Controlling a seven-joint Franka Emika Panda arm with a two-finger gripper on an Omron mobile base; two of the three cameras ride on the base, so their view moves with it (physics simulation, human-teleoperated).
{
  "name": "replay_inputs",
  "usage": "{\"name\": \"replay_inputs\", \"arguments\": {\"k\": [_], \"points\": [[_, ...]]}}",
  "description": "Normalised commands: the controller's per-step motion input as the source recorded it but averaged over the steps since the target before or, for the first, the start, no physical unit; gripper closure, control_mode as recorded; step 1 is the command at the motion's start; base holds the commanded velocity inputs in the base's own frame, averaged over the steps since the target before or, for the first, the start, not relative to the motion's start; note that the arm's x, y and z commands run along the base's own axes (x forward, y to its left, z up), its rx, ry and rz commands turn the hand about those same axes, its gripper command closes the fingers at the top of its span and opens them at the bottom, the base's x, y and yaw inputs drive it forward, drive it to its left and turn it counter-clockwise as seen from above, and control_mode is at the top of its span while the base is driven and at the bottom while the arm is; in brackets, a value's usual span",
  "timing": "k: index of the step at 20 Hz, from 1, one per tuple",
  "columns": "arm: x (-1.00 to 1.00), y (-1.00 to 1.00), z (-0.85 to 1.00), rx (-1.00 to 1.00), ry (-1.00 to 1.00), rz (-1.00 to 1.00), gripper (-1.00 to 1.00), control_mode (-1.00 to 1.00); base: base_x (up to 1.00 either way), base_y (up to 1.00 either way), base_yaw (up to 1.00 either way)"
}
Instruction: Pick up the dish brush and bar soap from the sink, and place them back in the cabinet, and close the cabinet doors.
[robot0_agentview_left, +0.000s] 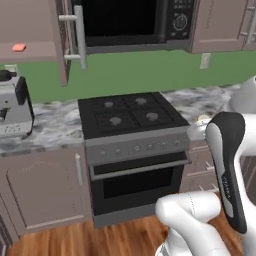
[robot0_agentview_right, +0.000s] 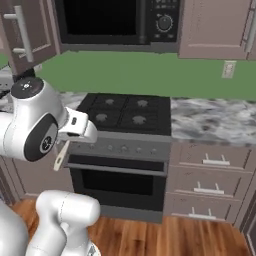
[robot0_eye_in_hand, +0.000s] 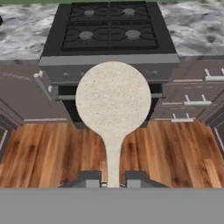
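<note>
A: Done so far?
B: Got the bar soap (robot0_agentview_left: 19, 48) lying on the shelf of the cabinet (robot0_agentview_left: 30, 52), up at the left. Counts as one item home.
A: And holding what?
B: Holding the dish brush (robot0_eye_in_hand: 113, 98) in the gripper (robot0_eye_in_hand: 113, 181), clamped shut on the thin handle, with the round head sticking out ahead. Hangs in front of the stove (robot0_agentview_left: 132, 117), above the wooden floor (robot0_eye_in_hand: 48, 153), well apart from the shelf.
A: Left to do, then?
B: By my reckoning: carry the brush up and left, set it on the shelf near the soap, let go, then swing the cabinet doors (robot0_agentview_left: 62, 40) shut. Roughly halfway, no further.
A: Any edges to mind?
B: Plenty. Must clear the open door, jutting out toward the room with its long bar handle (robot0_agentview_left: 80, 37) on the side of the microwave (robot0_agentview_left: 132, 22). Must also stay above the coffee machine (robot0_agentview_left: 15, 107), standing on the counter (robot0_agentview_left: 55, 122) just below the shelf. Better to come in from the front, between door edge and machine top.
A: Room otherwise?
B: Open air over the stove and in front of it. Cannot tell about the left-hand door, cut off at the picture's edge, so hard to say how wide the opening is on that side.
A: Risk?
B: Knocking the soap along the shelf with the brush head, or clipping the door with the arm
</note>
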Motion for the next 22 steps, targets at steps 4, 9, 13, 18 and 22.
{"name": "replay_inputs", "arguments": {"k": [4,9,13,18,22], "points": [[0.0,0.0,0.0,0.0,0.0,0.0,1.0,1.0,0.05,1.0,-0.12],[0.0,0.0,0.0,0.0,0.0,0.0,1.0,1.0,0.19,0.85,-0.01],[0.0,0.0,0.0,0.0,0.0,0.0,1.0,1.0,0.32,0.42,0.0],[0.0,0.0,0.0,0.0,0.0,0.0,1.0,1.0,0.31,0.32,0.1],[0.0,0.0,0.0,0.0,0.0,0.0,1.0,1.0,0.43,0.49,0.11]]}}
